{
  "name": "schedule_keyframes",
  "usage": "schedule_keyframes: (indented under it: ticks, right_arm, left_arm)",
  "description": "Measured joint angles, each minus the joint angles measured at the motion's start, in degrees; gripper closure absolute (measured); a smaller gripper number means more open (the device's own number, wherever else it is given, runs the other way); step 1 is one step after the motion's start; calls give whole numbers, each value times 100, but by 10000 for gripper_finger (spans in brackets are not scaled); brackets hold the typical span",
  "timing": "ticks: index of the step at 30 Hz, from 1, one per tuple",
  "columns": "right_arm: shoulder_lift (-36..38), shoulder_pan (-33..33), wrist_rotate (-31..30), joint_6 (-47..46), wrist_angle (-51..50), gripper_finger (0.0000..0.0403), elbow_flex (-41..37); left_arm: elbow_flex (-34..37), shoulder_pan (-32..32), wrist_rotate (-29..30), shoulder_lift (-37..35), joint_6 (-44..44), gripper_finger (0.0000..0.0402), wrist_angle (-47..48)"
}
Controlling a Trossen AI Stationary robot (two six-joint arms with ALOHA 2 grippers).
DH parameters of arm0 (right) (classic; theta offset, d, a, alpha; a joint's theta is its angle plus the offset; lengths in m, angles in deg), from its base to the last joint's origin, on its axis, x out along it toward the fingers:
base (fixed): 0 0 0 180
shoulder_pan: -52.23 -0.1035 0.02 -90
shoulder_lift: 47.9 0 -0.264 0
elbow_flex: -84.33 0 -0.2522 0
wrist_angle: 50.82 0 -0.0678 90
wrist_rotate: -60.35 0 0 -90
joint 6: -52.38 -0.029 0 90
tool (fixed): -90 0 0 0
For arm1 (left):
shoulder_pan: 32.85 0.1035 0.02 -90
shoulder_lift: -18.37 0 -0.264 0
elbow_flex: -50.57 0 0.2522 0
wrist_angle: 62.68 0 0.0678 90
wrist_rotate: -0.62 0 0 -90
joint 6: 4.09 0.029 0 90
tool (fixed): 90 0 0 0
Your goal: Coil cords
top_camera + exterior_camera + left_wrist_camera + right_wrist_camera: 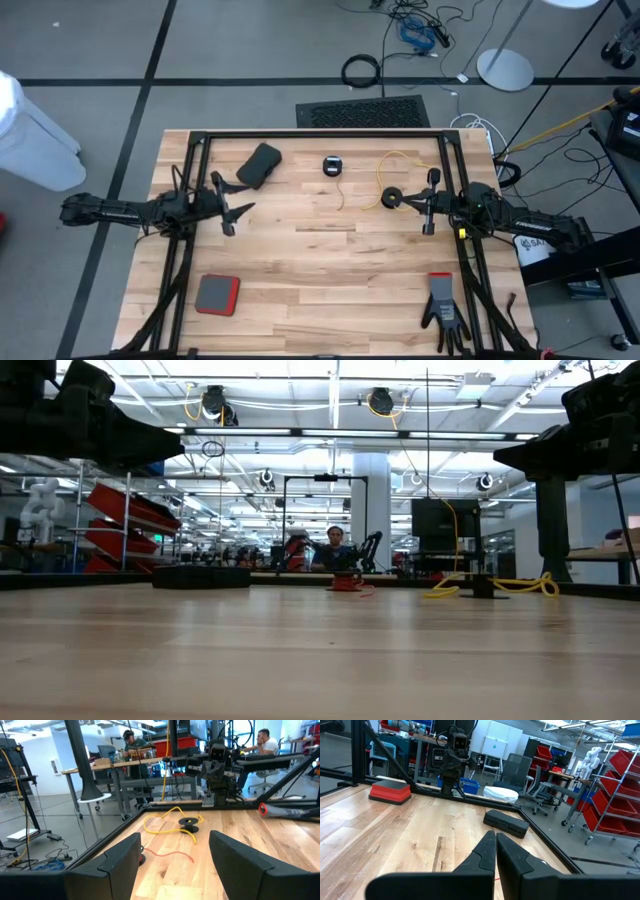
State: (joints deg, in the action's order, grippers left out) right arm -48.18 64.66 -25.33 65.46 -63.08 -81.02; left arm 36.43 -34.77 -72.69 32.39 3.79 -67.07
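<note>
On the wooden table (330,260) the two cords lie in the far half, toward the right side. The yellow cord (392,165) makes a loose loop near the far right corner and ends in a small black reel (391,198) that lies flat on the boards just beside the right gripper (430,202). The red-orange cord (340,197) is a short thin strand running toward the table's middle from its own black reel (333,165), which sits near the far edge at about mid-width. In the left wrist view the yellow cord (170,822) curls around its reel (188,823) and the red-orange cord (170,853) trails across the wood nearer the camera. The left gripper (232,211) hangs over the left side of the table with its fingers (122,860) spread wide and nothing between them. The right gripper hangs over the right side, its fingers (485,852) pressed together and holding nothing; it does not touch the yellow reel. A flat dark case (260,165) lies near the far edge on the left, a red and grey pad (217,294) sits near the front left corner, and a black glove with a red cuff (444,305) lies near the front right corner. In the low view the yellow cord (520,585) and the red-orange cord (348,584) show at the table's far edge
</note>
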Motion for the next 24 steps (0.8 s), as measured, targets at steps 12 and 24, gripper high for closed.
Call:
schedule_keyframes:
  ticks: [12, 24]
  right_arm:
    - [0, 0, 0, 0, 0, 403, 0]
    - [0, 0, 0, 0, 0, 403, 2]
  left_arm:
    - [-2, 2, 86, 0, 316, 158, -83]
    - [-2, 2, -15, 15, 299, 158, -81]
